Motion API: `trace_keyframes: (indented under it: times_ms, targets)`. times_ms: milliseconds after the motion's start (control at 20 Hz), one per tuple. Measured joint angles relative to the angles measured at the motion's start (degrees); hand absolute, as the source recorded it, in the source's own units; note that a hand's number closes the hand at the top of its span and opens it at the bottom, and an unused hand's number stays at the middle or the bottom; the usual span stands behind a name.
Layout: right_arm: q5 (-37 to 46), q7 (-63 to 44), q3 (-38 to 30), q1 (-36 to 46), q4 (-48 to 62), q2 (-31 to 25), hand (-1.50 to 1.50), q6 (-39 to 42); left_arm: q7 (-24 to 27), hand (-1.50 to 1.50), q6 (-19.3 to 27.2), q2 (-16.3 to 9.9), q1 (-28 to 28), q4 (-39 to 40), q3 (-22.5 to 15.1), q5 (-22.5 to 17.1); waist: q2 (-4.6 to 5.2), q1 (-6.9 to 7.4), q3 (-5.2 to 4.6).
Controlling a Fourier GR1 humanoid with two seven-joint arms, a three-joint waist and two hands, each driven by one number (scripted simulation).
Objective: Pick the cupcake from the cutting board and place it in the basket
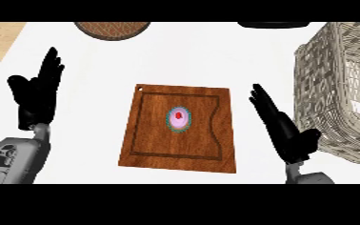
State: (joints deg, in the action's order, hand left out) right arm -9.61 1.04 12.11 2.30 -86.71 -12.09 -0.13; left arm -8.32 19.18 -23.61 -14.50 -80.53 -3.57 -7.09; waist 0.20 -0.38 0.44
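I see the cupcake [178,118] sitting near the middle of the cutting board [179,128], upright, pink frosting with a red dot on top, untouched by either hand. The board lies at the centre of the white tabletop [197,52]. The basket [327,90], a pale woven one, stands at about three o'clock from the board, about a hand's width from its right edge, so the carry I have ahead is short and sideways.

My right hand [281,126] hangs between board and basket, at roughly three o'clock from the cupcake, fingers straight and spread, holding nothing. I judge it sits there because it is the nearer hand to both pick and drop. My left hand [36,93] rests at nine o'clock, well apart from the board, open with fingers up, out of the way.

At twelve o'clock a brown round wooden object [112,28] and a dark item [274,25] are cut off by the far edge; neither blocks my path. The pick is not yet begun.
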Motion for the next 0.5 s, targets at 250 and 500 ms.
trace_keyframes:
  times_ms: [250,500]
  targets:
    - [3.19,-2.91,-2.36,11.79,3.1,-1.87,1.5,-0.34,0.24,0.0,-2.17,0.21,-0.31,-0.78,0.39,-0.39,-0.06,1.15,-0.32]
    - [7.01,2.8,1.06,22.76,4.21,4.01,-1.5,-2.32,0.68,0.0,-4.32,2.02,-0.22,-0.61,-1.07,-1.56,0.11,2.55,-0.41]
